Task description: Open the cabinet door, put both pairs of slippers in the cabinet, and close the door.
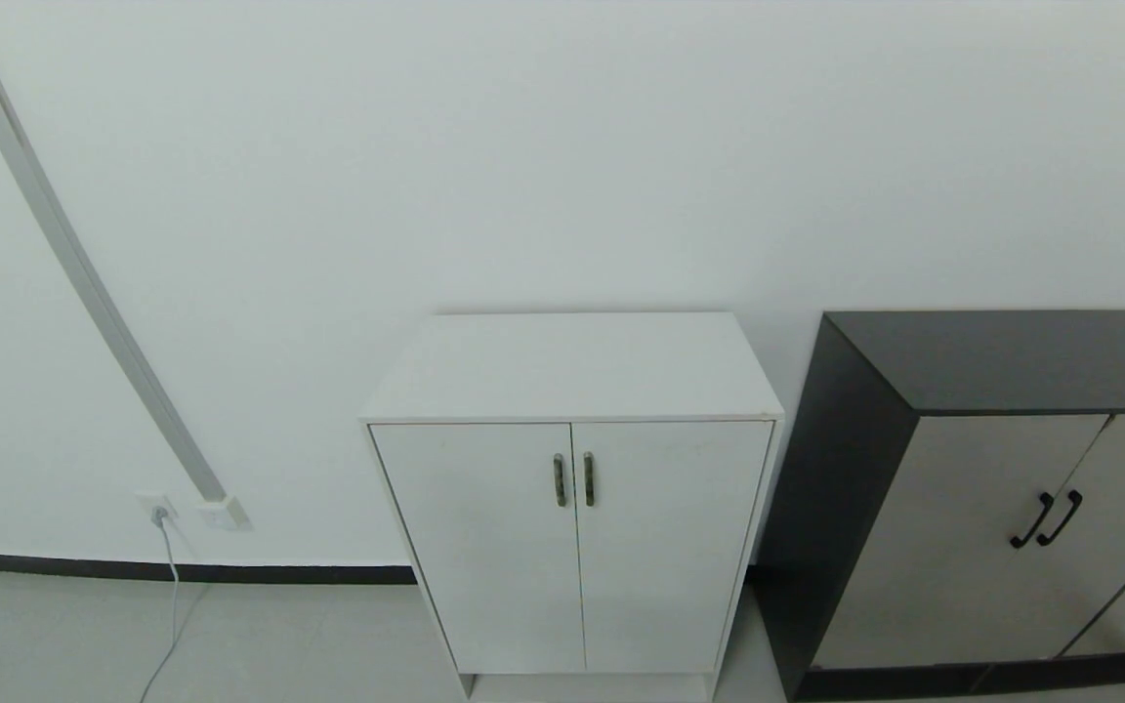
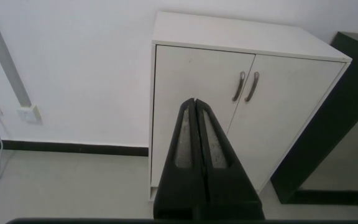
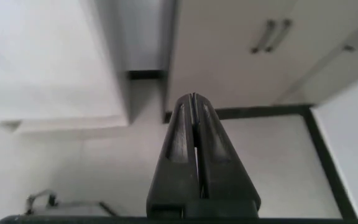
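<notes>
A white two-door cabinet (image 1: 572, 508) stands against the wall with both doors closed and two grey vertical handles (image 1: 573, 479) meeting at the centre seam. In the left wrist view the same cabinet (image 2: 229, 106) is some distance ahead, and my left gripper (image 2: 195, 102) is shut with nothing in it, held in front of the left door. My right gripper (image 3: 193, 98) is also shut and empty, held over the pale floor in front of the dark cabinet (image 3: 241, 50).
A dark grey cabinet with light doors and black handles (image 1: 992, 508) stands right beside the white one. A wall socket with a trailing cable (image 1: 160, 512) and a slanted cable duct (image 1: 84, 273) are on the wall to the left. Open floor lies in front.
</notes>
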Available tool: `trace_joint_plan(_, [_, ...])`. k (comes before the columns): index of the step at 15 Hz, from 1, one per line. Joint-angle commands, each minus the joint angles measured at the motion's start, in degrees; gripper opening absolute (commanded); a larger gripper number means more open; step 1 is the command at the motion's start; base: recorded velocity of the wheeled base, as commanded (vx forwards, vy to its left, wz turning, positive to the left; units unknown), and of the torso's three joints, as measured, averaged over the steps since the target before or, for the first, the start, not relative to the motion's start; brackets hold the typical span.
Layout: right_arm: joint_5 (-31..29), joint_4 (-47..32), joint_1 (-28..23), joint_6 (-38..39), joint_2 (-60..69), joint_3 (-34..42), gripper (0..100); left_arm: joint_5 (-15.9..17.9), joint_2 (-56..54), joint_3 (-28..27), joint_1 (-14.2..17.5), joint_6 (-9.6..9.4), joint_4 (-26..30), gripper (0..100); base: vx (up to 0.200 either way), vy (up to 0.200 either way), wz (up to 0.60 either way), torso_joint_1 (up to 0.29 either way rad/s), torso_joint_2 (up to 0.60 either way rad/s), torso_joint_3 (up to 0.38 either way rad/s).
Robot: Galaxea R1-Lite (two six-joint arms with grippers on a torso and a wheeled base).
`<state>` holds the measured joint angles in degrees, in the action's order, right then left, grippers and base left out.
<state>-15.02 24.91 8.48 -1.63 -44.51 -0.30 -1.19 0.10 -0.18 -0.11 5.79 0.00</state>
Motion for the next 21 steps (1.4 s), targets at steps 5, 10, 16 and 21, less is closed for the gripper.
trace_joint_plan(5, [18.6, -22.9, 0.0, -3.7, 23.9, -3.5, 0, 0.0, 0.0, 0.0, 0.0, 0.01, 0.0, 0, 0.0, 0.0, 0.0, 0.0, 0.0, 0.0])
trace_joint_plan(10, [21.0, -25.2, 1.7, -4.6, 26.1, 0.3, 0, 0.0, 0.0, 0.0, 0.0, 0.01, 0.0, 0, 0.0, 0.0, 0.0, 0.0, 0.0, 0.0])
trace_joint_plan(16, [20.6, -25.1, -4.7, -4.4, 32.5, 0.3, 0, 0.0, 0.0, 0.0, 0.0, 0.1, 0.0, 0, 0.0, 0.0, 0.0, 0.0, 0.0, 0.0])
trace_joint_plan(21, [20.7, -25.1, -8.2, -2.8, 40.5, 0.3, 0, 0.0, 0.0, 0.0, 0.0, 0.1, 0.1, 0, 0.0, 0.0, 0.0, 0.0, 0.0, 0.0])
